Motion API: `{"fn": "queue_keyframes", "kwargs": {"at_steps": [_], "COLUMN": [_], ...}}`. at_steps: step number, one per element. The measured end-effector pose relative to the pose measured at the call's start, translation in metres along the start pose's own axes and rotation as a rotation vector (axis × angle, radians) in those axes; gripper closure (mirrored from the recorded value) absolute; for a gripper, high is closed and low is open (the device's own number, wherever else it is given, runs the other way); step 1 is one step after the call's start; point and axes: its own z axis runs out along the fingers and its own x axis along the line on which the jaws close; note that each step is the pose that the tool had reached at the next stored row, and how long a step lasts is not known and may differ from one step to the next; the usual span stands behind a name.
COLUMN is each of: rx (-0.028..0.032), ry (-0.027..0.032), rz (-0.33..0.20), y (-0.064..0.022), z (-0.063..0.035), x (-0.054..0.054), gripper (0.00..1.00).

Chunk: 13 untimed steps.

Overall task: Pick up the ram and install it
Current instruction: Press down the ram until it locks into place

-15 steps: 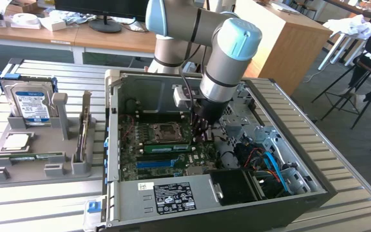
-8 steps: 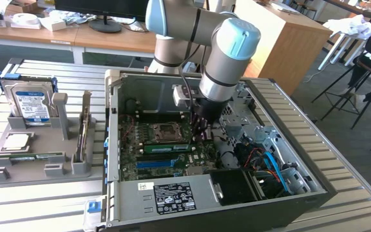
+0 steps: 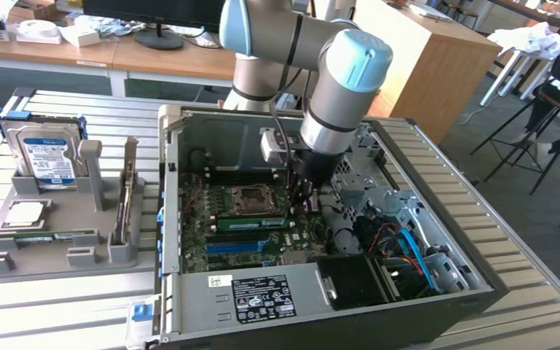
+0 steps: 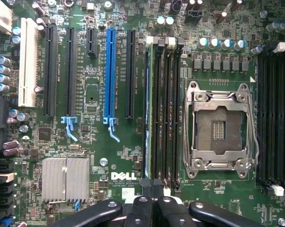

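I see the ram seated lengthwise in its slot beside the processor socket; jaws fully closed, empty.

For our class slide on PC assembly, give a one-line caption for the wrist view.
Shut fingers above a Dell motherboard, at the end of a ram stick standing in its slot beside the empty processor socket.

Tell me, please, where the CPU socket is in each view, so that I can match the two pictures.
Exterior view: the socket is inside the open case, near the middle of the motherboard.
Wrist view: the socket, framed in metal, lies between two banks of black memory slots.
Shared landmark: the long blue slot, the only long blue one on the board.
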Motion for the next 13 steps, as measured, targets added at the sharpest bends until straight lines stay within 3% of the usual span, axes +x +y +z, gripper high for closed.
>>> {"fn": "queue_keyframes", "kwargs": {"at_steps": [13], "rx": [0.0006], "ry": [0.0], "rz": [0.0], "y": [0.0], "z": [0.0029], "x": [0.0002], "gripper": [0.9]}}
